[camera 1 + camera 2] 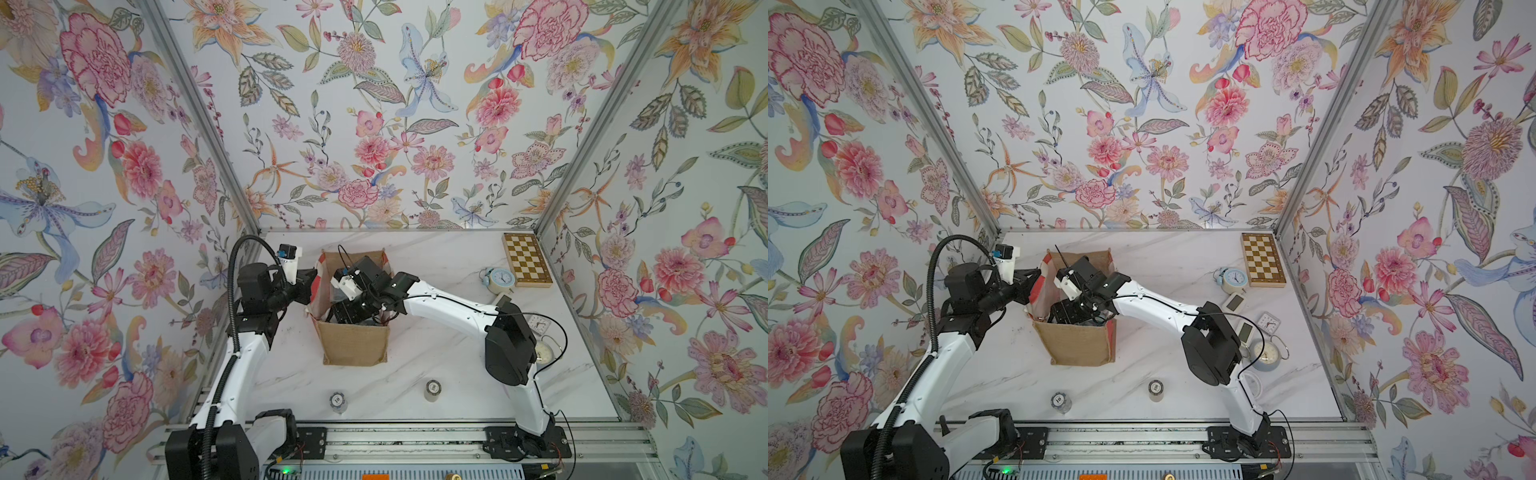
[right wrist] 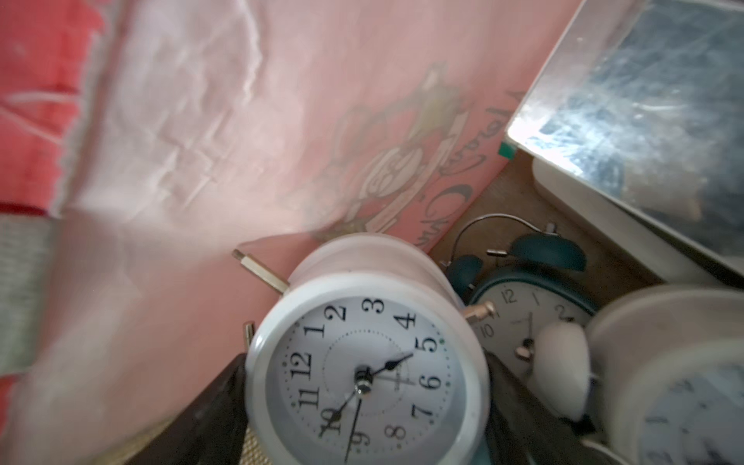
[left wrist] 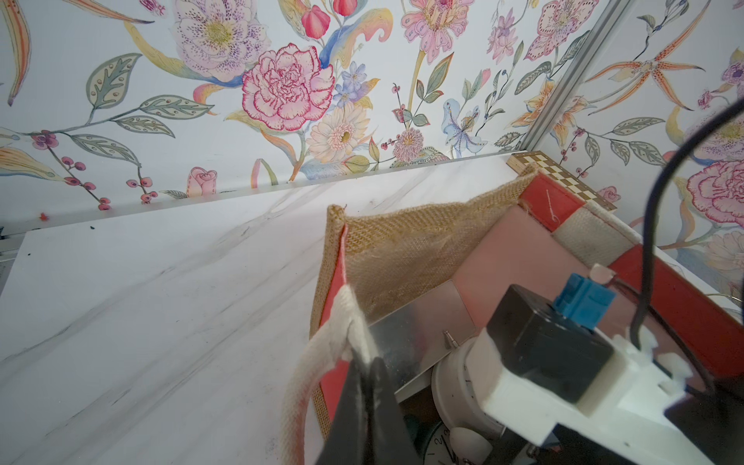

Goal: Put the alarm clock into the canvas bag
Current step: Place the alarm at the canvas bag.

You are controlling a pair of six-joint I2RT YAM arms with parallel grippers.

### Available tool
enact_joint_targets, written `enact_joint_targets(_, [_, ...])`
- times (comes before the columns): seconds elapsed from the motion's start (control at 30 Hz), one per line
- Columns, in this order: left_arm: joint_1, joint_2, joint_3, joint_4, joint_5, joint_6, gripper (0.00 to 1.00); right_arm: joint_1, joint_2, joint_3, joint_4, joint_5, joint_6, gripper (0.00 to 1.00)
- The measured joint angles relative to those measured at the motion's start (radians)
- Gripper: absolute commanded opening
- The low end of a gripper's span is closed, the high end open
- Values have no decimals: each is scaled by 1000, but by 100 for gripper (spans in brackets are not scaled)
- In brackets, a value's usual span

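The tan canvas bag [image 1: 355, 345] [image 1: 1077, 345] stands open mid-table in both top views. My left gripper [image 3: 364, 362] [image 1: 309, 282] is at the bag's left rim, shut on its whitish strap handle [image 3: 318, 362], which it holds up and outward. My right gripper [image 2: 366, 402] [image 1: 345, 311] reaches down inside the bag. Its dark fingers [image 2: 217, 402] press both sides of a white round alarm clock [image 2: 368, 374], whose face is turned toward the wrist camera. The bag's pink inner lining [image 2: 201, 161] is right behind the clock.
Inside the bag lie a teal twin-bell clock [image 2: 523, 306], another white clock [image 2: 676, 382] and a silver-framed flat panel [image 2: 644, 100]. On the table's right side are a blue clock [image 1: 498, 280], a chessboard box [image 1: 527, 259] and smaller clocks [image 1: 539, 323]. Two chip stacks [image 1: 338, 401] [image 1: 432, 390] stand near the front.
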Motion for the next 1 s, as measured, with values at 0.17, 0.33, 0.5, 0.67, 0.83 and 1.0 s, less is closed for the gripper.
enact_joint_targets(0.17, [0, 0, 0, 2, -2, 0, 0, 36, 21, 67, -112, 114, -92, 64])
enact_joint_targets(0.33, [0, 0, 0, 1, -2, 0, 0, 77, 63, 149, -206, 224, -204, 72])
enact_joint_targets(0.5, [0, -2, 0, 0, -2, 0, 0, 128, 73, 186, -253, 345, -330, 84])
enact_joint_targets(0.67, [0, -2, 0, -2, -2, 0, 0, 141, 74, 194, -313, 391, -404, 99])
enact_joint_targets(0.83, [0, -2, 0, -2, -2, 0, 0, 140, 74, 211, -367, 354, -432, 99])
enact_joint_targets(1.0, [0, -2, 0, -2, -1, 0, 0, 139, 74, 251, -415, 308, -431, 99])
